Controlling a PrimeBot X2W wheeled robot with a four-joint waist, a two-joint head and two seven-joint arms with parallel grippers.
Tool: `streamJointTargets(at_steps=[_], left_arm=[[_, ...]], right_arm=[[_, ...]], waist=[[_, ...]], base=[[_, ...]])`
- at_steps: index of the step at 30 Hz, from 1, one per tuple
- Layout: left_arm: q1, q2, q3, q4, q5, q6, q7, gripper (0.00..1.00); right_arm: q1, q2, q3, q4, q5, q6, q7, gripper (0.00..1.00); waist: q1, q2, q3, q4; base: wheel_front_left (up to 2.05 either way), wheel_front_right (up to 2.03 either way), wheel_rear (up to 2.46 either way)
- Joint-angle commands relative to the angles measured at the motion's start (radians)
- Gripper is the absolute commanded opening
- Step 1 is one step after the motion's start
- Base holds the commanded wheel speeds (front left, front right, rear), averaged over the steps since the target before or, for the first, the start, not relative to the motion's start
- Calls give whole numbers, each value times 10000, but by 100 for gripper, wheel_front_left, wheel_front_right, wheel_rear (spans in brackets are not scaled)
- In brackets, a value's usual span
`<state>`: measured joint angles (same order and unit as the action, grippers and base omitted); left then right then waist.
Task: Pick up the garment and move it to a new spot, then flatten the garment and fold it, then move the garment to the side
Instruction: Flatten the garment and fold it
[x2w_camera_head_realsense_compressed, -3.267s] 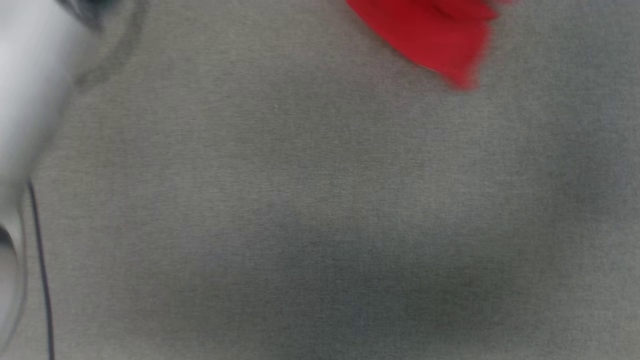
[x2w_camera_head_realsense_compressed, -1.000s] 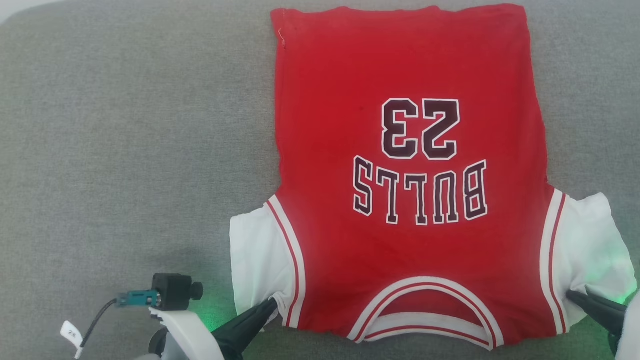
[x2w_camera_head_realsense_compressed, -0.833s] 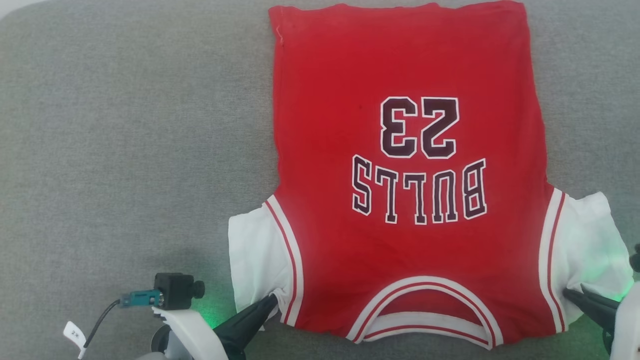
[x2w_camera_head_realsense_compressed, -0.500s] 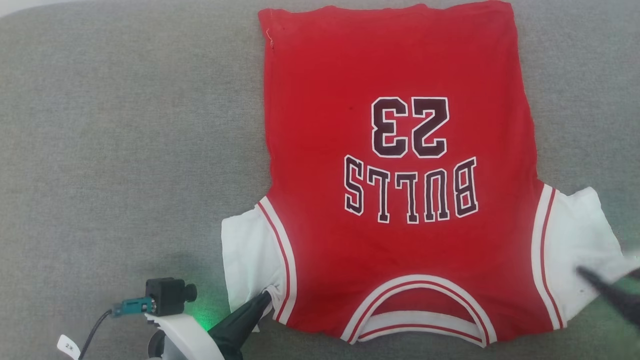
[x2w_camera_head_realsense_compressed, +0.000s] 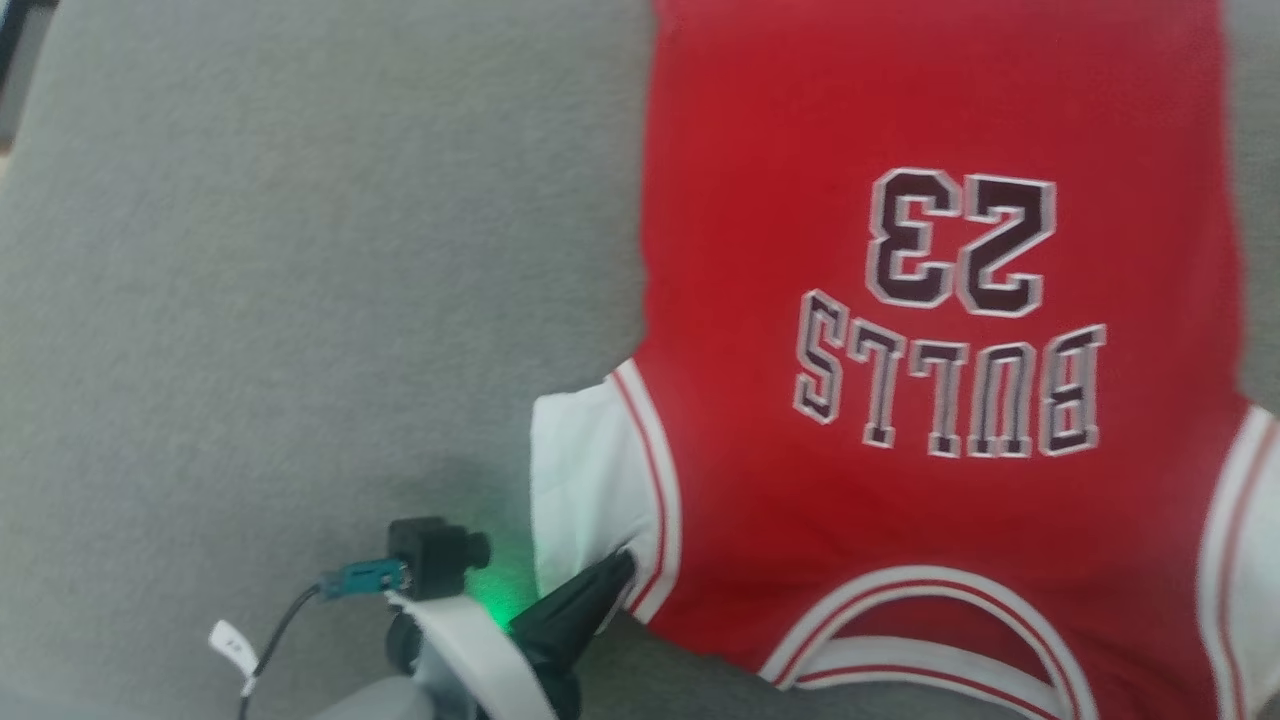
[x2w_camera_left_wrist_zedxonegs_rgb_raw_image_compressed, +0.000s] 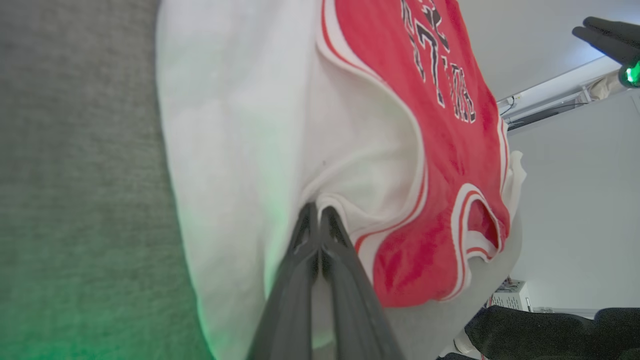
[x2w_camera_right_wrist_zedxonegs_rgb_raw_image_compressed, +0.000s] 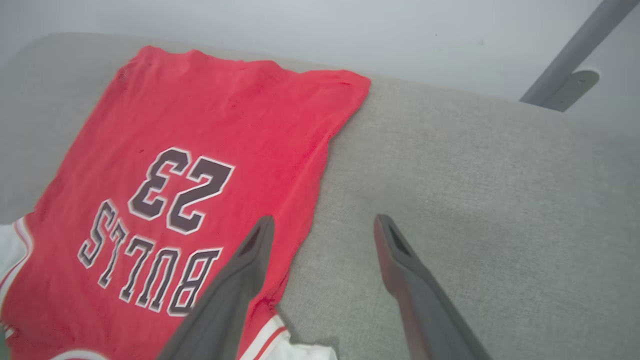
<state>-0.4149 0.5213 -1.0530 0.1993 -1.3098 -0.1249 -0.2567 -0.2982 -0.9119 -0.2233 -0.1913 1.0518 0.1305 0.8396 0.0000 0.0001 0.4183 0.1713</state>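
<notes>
1. Red jersey shirt (x2w_camera_head_realsense_compressed: 930, 480) with white sleeves, flat and lettering-up on the grey cushion (x2w_camera_head_realsense_compressed: 250, 300); collar nearest the robot, hem farthest, long axis running straight away.
2. Pinched at the near edge of its left-side sleeve by the left gripper (x2w_camera_left_wrist_zedxonegs_rgb_raw_image_compressed: 317, 215), fingers pressed together on the white fabric.
3. Spread wide and holding nothing: right gripper (x2w_camera_right_wrist_zedxonegs_rgb_raw_image_compressed: 322, 227), clear of the cushion beside the shirt's right side edge, one finger overlapping the red cloth in the wrist view.
4. Probably next: smoothing or a first fold. Right-side sleeve below and toward the robot from those open fingers, far nearer the right arm than the left.
</notes>
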Motion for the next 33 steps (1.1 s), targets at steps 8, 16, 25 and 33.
streamJointTargets(at_steps=[8, 16, 25, 33], left_arm=[[-978, -1303, -448, 73, 230, -61, 84, 0], [-1203, -1688, -641, 265, 289, 1, 72, 0], [-1485, -1620, -363, 353, 390, 48, 54, 0], [-953, -1170, 963, 324, 869, 49, -38, 0]], right_arm=[[-5773, 660, 2667, 3878, -2813, 2, 1688, 100], [-8763, 983, 4291, 6926, -5014, 2, 2308, 100], [-9422, 1547, 4861, 8697, -5285, 2, 1970, 0], [-8925, 1149, 5452, 8386, -4014, 0, 833, 0]], waist=[[0, -1, 1639, 1632], [0, -1, 2501, 2036], [0, -1, 2603, 1964], [0, -1, 1477, 1241]], base=[[0, 0, 0], [0, 0, 0], [0, 0, 0], [0, 0, 0]])
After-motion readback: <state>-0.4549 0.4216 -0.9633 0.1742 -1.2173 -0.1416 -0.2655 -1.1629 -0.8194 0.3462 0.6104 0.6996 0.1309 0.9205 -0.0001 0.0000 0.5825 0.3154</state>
